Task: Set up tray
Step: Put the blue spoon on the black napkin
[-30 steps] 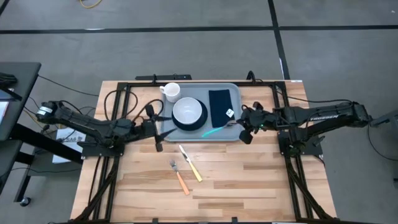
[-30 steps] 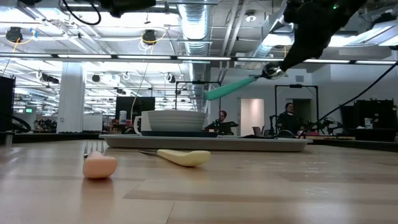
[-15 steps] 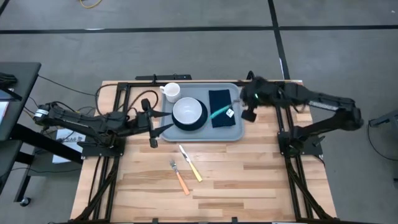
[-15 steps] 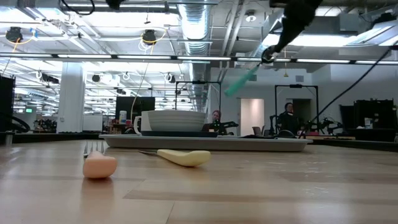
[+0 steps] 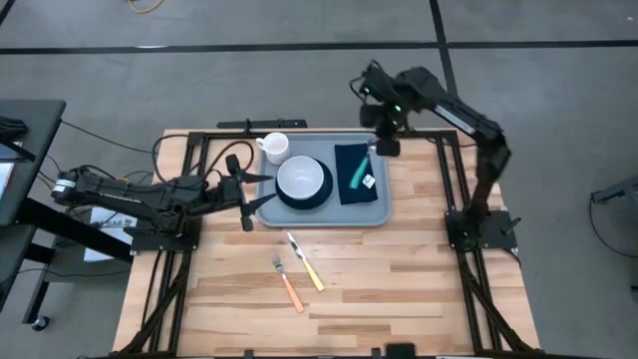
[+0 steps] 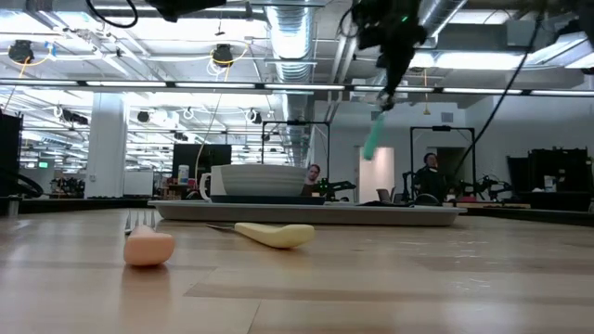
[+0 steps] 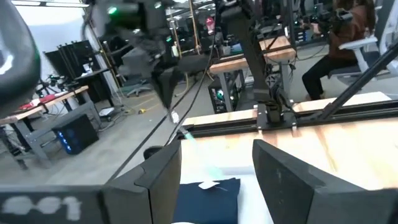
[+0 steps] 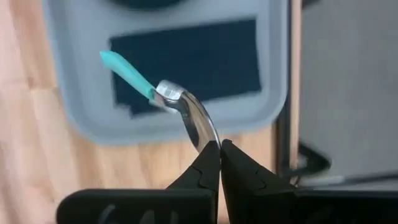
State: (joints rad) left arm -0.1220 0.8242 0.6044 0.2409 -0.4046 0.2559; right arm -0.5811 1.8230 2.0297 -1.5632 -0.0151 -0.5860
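The light grey-blue tray [image 5: 377, 211] lies at the far middle of the table. It holds a white bowl [image 5: 302, 179] on a dark plate, a white mug [image 5: 273, 147] and a dark navy napkin [image 5: 353, 158]. My right gripper [image 5: 379, 143] is high over the tray's far right corner, shut on a teal-handled utensil [image 5: 356, 173] that hangs above the napkin [image 8: 186, 56]. My left gripper [image 5: 259, 205] is open beside the tray's left edge and touches nothing. It faces the napkin [image 7: 208, 198]. My right gripper pinches the utensil's metal end [image 8: 198, 127] between its two fingertips, coming from above and pointing down. The utensil is lifted clear. It slants down below the fingers with its teal handle [image 6: 371, 139] lowest, over the napkin.
A fork with an orange handle [image 5: 289, 285] and a knife with a pale yellow handle [image 5: 305, 263] lie on the bare wood near the table's middle, on the near side of the tray. People sit in the room beyond the table [image 6: 432, 176].
My right gripper has risen from the tray's right edge and swung toward the table's far edge, carrying the utensil. The utensil has tipped from nearly level to steeply hanging, and its handle now stands over the napkin rather than the tray's near right part.
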